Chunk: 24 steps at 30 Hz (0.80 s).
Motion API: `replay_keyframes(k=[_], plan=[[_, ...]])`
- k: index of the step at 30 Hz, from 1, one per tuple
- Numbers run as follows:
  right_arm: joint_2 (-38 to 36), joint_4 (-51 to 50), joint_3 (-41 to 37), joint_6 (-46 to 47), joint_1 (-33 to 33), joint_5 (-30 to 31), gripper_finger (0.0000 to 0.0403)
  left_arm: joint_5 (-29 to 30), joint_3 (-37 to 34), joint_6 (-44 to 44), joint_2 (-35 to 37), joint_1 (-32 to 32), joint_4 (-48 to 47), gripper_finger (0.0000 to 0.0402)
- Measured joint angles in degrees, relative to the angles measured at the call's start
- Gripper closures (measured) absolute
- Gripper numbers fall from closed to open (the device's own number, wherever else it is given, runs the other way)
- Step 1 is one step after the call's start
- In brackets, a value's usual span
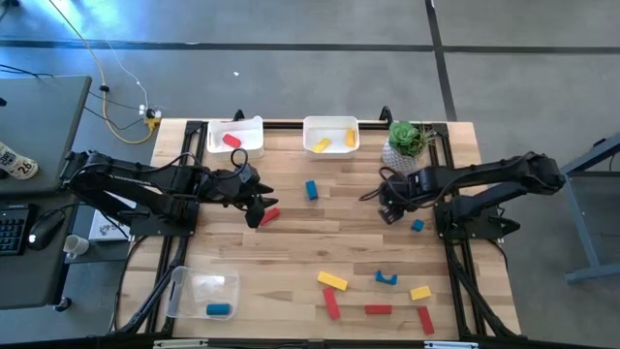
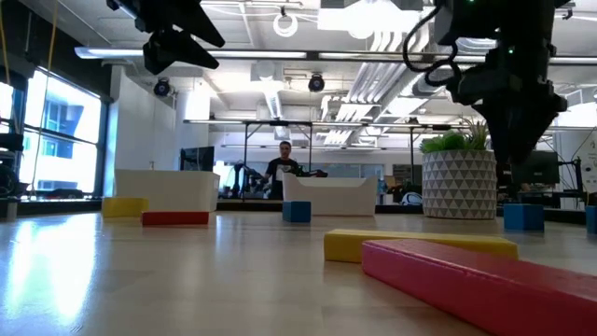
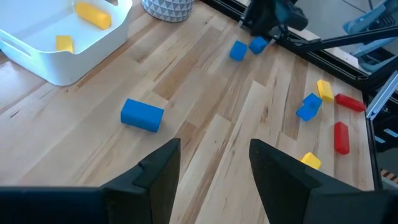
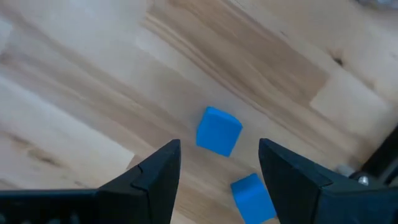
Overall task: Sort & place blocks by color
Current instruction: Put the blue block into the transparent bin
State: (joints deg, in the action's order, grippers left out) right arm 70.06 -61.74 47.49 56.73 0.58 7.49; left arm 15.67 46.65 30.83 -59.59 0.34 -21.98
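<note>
Between the right gripper's spread, empty fingers lies a small blue cube, directly beneath it near the table's right side, a second blue cube just beside. Left gripper, also spread and empty, hovers mid-left, farther off.

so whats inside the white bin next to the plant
Two yellow blocks lie in that white bin, apart from each other, with bare floor elsewhere. Nothing covers it from above; both grippers are away from it.
</note>
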Motion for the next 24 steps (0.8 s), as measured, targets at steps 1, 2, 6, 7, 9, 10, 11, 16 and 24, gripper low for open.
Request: replay_keyframes(k=[1, 2, 6, 7, 9, 10, 11, 16, 24], plan=[[0.0, 0.0, -0.5, 1.7, 0.0, 0.0, 0.0199, 0.0, 0.0, 0.0, 0.0, 0.0, 0.0, 0.0220], [0.0, 0.0, -0.9, 3.6, 0.0, -0.1, 0.0199, 0.0, 0.0, -0.1, 0.0, 0.0, 0.0, 0.0220], [0.0, 0.6, -2.9, 9.6, -0.1, -0.6, 0.0199, 0.0, 0.0, -1.3, 0.0, 0.0, 0.0, 0.0220], [0.0, 1.3, -3.5, 10.5, -0.2, -0.7, 0.0199, 0.0, 0.0, -1.5, 0.0, 0.0, 0.0, 0.0220], [0.0, 2.9, -4.8, 11.6, -0.3, -1.7, 0.0199, 0.0, 0.0, -1.9, 0.0, 0.0, 0.0, 0.0220], [0.0, 3.9, -5.4, 11.8, -0.4, -2.0, 0.0199, 0.0, 0.0, -2.1, 0.0, 0.0, 0.0, 0.0220], [0.0, 4.8, -5.9, 11.9, -0.5, -2.1, 0.0199, 0.0, 0.0, -2.2, 0.0, 0.0, 0.0, 0.0220], [0.0, 9.3, -7.2, 11.9, -0.6, -2.2, 0.0199, 0.0, 0.0, -2.6, 0.0, 0.0, 0.0, 0.0220], [0.0, 9.7, -7.3, 13.8, -0.6, -1.2, 0.0199, 0.0, 0.0, -2.6, 0.0, 0.0, 0.0, 0.0220]])
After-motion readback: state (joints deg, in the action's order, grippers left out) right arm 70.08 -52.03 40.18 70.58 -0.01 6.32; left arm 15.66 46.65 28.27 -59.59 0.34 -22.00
